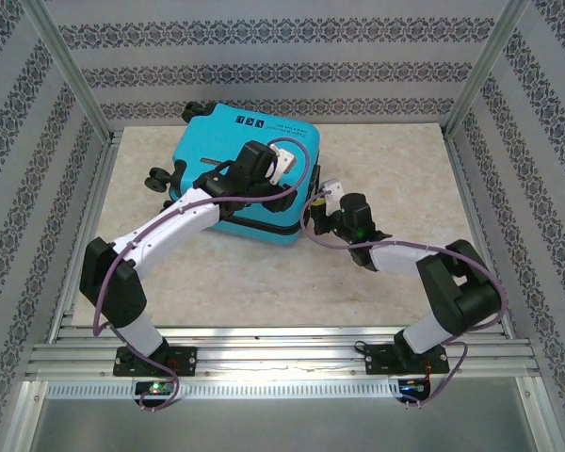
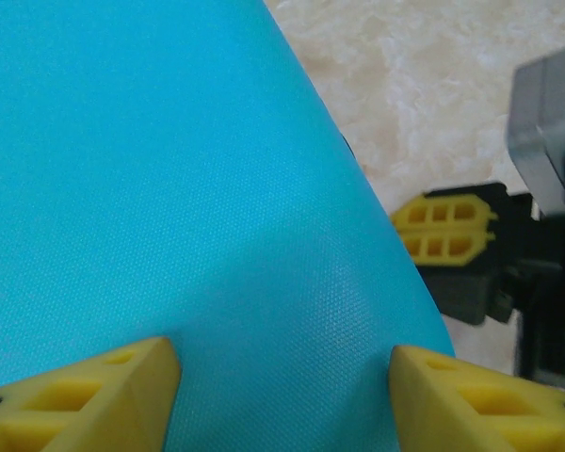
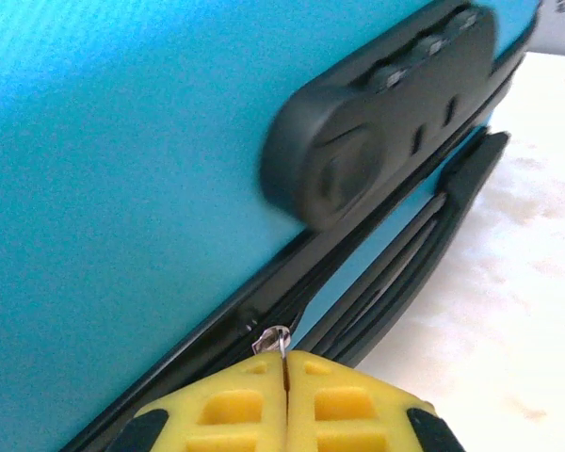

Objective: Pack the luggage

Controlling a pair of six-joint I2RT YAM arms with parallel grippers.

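Note:
The luggage [image 1: 228, 155] is a turquoise hard-shell suitcase lying shut at the back of the table, wheels to the left. My left gripper [image 1: 275, 169] rests over its top shell near the right edge. In the left wrist view its yellow fingertips [image 2: 122, 391] stand apart, open, with only the turquoise shell [image 2: 169, 169] between them. My right gripper [image 1: 322, 200] is at the suitcase's right side. In the right wrist view its fingers [image 3: 285, 377] are shut on the silver zipper pull [image 3: 275, 339] on the black zipper track [image 3: 377, 282], below the black combination lock [image 3: 377, 113].
The marble-patterned table top [image 1: 264, 273] stretches in front of the suitcase. Patterned walls and a metal frame [image 1: 75, 85] close in the left, right and back. The right gripper's yellow fingers [image 2: 443, 226] appear beside the shell in the left wrist view.

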